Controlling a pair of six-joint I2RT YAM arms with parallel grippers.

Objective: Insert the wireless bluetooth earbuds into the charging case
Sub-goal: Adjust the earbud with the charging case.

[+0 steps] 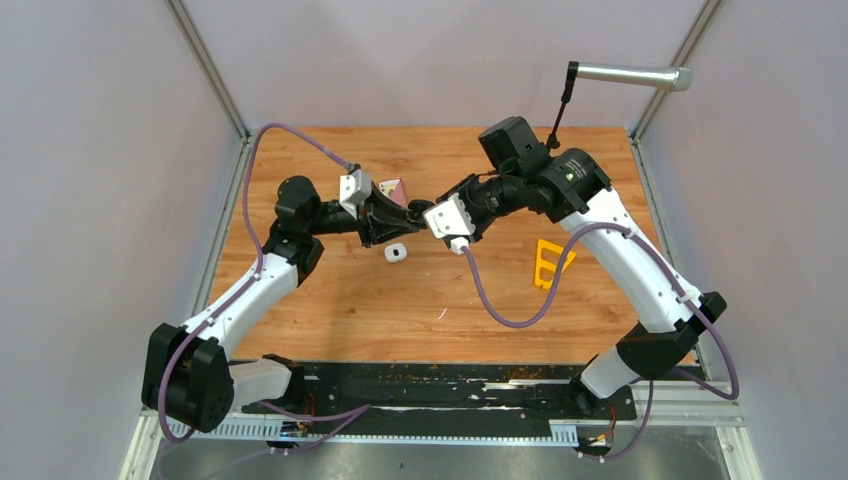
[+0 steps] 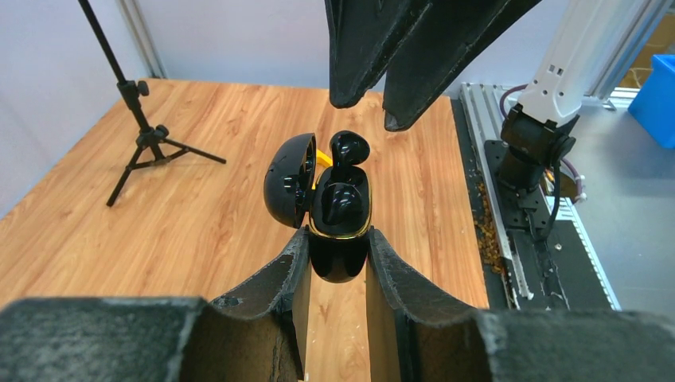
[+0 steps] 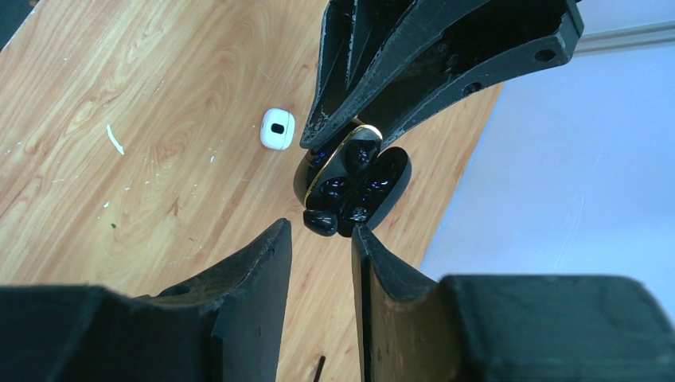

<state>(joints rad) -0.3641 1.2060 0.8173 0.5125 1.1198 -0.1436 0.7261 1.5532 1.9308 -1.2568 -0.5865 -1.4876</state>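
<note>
My left gripper [image 2: 338, 239] is shut on a black charging case [image 2: 340, 263] with a gold rim, held above the table with its lid [image 2: 288, 179] open. One black earbud [image 2: 341, 199] sits in a slot. A second black earbud [image 2: 349, 149] stands up at the case's far end, just under my right gripper [image 2: 370, 111]. In the right wrist view the right gripper [image 3: 322, 235] is open, with that earbud [image 3: 321, 222] just past its fingertips and the case [image 3: 350, 179] beyond. Both grippers meet at the table's middle [image 1: 415, 213]. No white earbuds show.
A small white case [image 1: 396, 253] lies on the wood below the grippers and also shows in the right wrist view [image 3: 277, 129]. A thin white sliver [image 1: 441, 314] lies nearer me. A yellow rack [image 1: 550, 262] lies at right. A black tripod [image 2: 139, 131] stands at the back.
</note>
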